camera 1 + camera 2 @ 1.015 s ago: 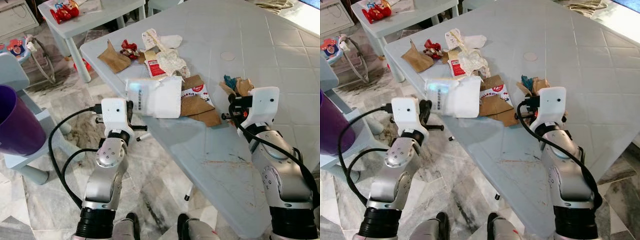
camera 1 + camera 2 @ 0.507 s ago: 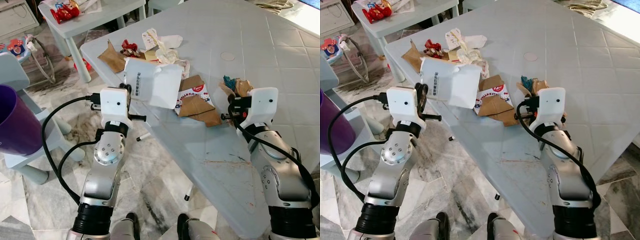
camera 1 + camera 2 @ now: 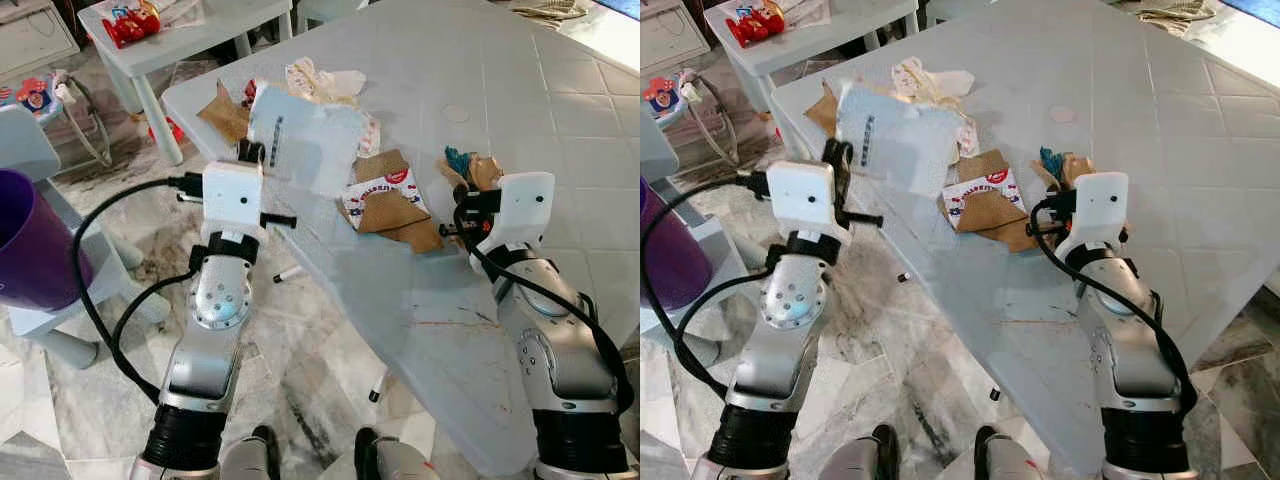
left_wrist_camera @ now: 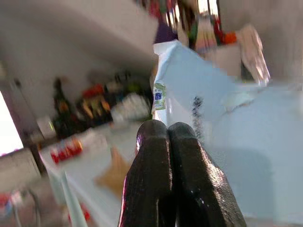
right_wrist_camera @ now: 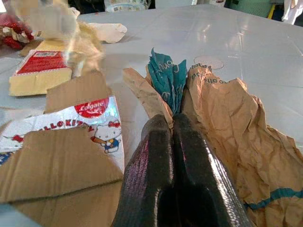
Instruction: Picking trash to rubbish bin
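Observation:
My left gripper (image 3: 249,152) is shut on a white paper bag (image 3: 305,148) and holds it in the air over the table's left corner. In the left wrist view the two fingers (image 4: 151,142) are pressed together on the bag (image 4: 208,109). Held above the table, my right gripper (image 3: 463,202) is shut, with its tips against a crumpled brown and teal paper (image 5: 213,109). A purple bin (image 3: 30,240) stands on a small light-blue chair at the far left.
More trash lies on the grey table (image 3: 520,90): a Colgate carton on torn cardboard (image 3: 388,200), brown cardboard (image 3: 225,110), and white wrappers (image 3: 325,80). A small table (image 3: 190,30) stands behind, and a table leg with a black foot stands on the marble floor.
My left gripper has lifted the white bag higher and away from me, over the trash pile. The right arm has stayed put.

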### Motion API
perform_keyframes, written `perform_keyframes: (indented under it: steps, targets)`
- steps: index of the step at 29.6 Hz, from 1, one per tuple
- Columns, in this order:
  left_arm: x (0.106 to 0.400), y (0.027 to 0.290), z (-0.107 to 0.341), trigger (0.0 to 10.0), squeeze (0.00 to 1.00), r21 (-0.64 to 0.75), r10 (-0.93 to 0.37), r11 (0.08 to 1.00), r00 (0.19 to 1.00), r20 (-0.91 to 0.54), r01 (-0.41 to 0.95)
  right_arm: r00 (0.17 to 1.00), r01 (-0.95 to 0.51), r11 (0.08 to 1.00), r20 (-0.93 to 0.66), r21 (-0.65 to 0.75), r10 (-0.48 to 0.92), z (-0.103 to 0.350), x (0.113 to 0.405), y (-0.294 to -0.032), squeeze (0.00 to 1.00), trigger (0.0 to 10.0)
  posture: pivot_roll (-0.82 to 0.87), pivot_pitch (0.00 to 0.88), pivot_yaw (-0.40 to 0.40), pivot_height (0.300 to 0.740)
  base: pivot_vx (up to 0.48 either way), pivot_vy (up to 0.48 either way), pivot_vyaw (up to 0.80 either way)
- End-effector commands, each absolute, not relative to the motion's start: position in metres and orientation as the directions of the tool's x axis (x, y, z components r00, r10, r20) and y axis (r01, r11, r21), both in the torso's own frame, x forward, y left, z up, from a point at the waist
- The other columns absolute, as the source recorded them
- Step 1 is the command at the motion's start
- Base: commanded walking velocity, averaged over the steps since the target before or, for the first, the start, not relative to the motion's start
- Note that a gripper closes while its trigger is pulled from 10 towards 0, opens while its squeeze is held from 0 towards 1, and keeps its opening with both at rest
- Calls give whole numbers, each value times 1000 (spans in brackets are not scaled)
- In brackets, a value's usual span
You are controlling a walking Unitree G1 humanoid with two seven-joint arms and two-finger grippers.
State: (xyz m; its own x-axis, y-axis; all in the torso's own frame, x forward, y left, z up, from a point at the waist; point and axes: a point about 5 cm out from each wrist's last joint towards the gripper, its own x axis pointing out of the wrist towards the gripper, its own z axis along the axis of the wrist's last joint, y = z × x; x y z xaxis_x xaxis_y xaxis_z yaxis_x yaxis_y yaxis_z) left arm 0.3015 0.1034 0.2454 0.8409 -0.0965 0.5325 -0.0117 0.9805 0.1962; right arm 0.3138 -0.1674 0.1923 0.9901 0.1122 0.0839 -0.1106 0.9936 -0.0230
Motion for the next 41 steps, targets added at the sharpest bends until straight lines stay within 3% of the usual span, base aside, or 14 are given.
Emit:
perform_keyframes:
  steps: [1, 9, 17, 21, 41]
  targets:
    - [296, 102, 256, 0, 0, 210, -97, 977, 807, 582, -33, 992, -98, 995, 81, -21, 100, 191, 315, -168, 0, 0, 13, 207, -25, 740, 0, 0, 0]
    - [295, 109, 263, 0, 0, 229, -76, 970, 793, 604, -82, 991, -89, 996, 95, -17, 90, 192, 317, -168, 0, 0, 24, 203, -23, 740, 0, 0, 0]
    - [283, 128, 236, 0, 0, 277, -30, 951, 855, 517, -135, 988, -88, 996, 128, -9, 89, 195, 316, -166, 0, 0, 40, 208, -17, 740, 0, 0, 0]
    - [274, 138, 225, 0, 0, 293, 4, 942, 879, 477, -163, 987, -91, 996, 132, -12, 91, 194, 316, -164, 0, 0, 56, 210, -20, 740, 0, 0, 666]
    - [280, 139, 216, 0, 0, 224, 44, 963, 912, 408, -147, 984, -105, 994, 144, -5, 105, 194, 318, -160, 0, 0, 52, 209, -19, 740, 0, 0, 800]
